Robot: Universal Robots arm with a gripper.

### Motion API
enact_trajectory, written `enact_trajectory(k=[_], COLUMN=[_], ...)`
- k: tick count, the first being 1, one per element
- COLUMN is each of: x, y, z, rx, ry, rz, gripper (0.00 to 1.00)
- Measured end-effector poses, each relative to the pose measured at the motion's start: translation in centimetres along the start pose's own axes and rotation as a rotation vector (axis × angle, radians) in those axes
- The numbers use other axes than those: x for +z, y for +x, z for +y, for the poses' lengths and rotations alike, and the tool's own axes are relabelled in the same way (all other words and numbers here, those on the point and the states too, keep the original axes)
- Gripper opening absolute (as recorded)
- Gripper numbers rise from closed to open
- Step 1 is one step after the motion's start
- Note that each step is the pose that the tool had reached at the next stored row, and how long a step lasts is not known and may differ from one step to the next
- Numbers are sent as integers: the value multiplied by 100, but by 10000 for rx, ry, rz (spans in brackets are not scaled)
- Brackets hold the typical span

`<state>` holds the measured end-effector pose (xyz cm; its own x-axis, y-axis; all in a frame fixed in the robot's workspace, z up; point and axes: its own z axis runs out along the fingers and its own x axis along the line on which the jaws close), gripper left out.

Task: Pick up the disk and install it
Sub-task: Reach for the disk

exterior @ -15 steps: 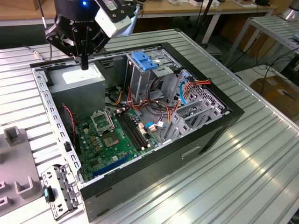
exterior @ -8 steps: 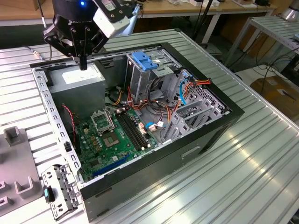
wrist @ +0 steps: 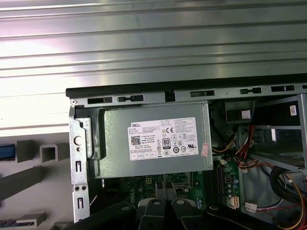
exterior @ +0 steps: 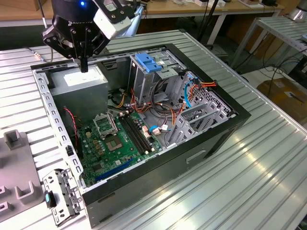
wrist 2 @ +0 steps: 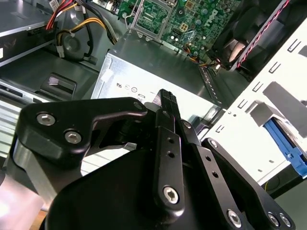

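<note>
Hand closed on nothing, poised over grey power supply — inside open computer case

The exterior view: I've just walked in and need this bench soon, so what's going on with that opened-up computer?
A single robot arm is working over the open computer case lying on the metal table. Its tool hangs just above the grey power supply in one corner of the case. The tool is closed and carries nothing, so no pick-up has been made yet.
</note>
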<state>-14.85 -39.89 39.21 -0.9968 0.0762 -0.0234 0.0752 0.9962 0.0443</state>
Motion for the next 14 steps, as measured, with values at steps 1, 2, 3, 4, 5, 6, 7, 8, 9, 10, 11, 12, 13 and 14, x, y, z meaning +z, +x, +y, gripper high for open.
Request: enact_trajectory(k=[1,2,3,4,5,6,7,8,9,10,11,12,13,14], x=[0,0,0,0,0,0,0,1,1,1,1,1,1,1], y=[4,8,12,17,23,28,31,37,44,48,52,55,59,62], z=[0,-1,-1,-1,-2,-2,-2,-3,-3,-4,-4,-4,-5,-5], rx=[0,0,0,0,0,0,0,0,0,0,0,0,0,0], ry=[0,0,-1,0,0,0,0,0,0,0,0,0,0,0], rz=[0,0,-1,0,0,0,0,0,0,0,0,0,0,0], gripper=[11,11,11,11,11,11,11,11,11,11,11,11,11,11])
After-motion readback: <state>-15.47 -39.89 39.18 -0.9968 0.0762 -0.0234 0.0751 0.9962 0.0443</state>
